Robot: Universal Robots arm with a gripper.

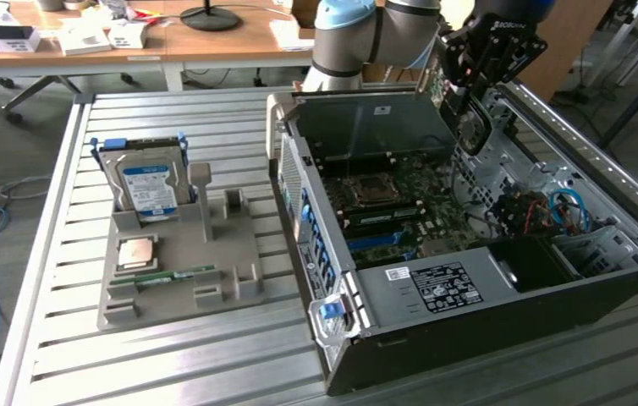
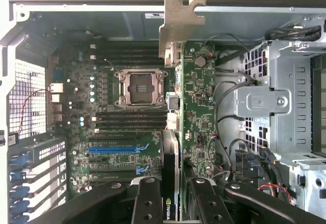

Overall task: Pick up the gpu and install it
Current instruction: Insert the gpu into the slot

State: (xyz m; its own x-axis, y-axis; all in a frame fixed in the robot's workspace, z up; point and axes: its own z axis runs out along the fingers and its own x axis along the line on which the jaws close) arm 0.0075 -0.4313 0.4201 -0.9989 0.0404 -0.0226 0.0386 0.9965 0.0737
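My gripper point(image 1: 480, 80) hangs over the far end of the open computer case point(image 1: 331, 254), shut on the gpu point(image 1: 463, 114). In the wrist view the gpu point(image 2: 171, 132) shows edge-on, its silver end bracket point(image 2: 181, 23) pointing away from the camera. The black fingers point(image 2: 146, 203) clamp the card from both sides near its logo, with the gripper point(image 2: 172, 206) centred on it. The card is held above the motherboard point(image 2: 127, 132), between the CPU socket point(image 2: 140, 86) and the drive cage point(image 2: 277, 102). A blue expansion slot point(image 2: 114, 149) lies on the board below.
On the exterior view's left, a grey holder tray point(image 1: 223, 283) on the slatted metal table point(image 1: 161, 364) carries a blue-labelled hard drive point(image 1: 147, 186), a processor point(image 1: 139, 252) and a green memory stick point(image 1: 178, 275). Loose cables point(image 1: 545, 211) run inside the case near the drive cage.
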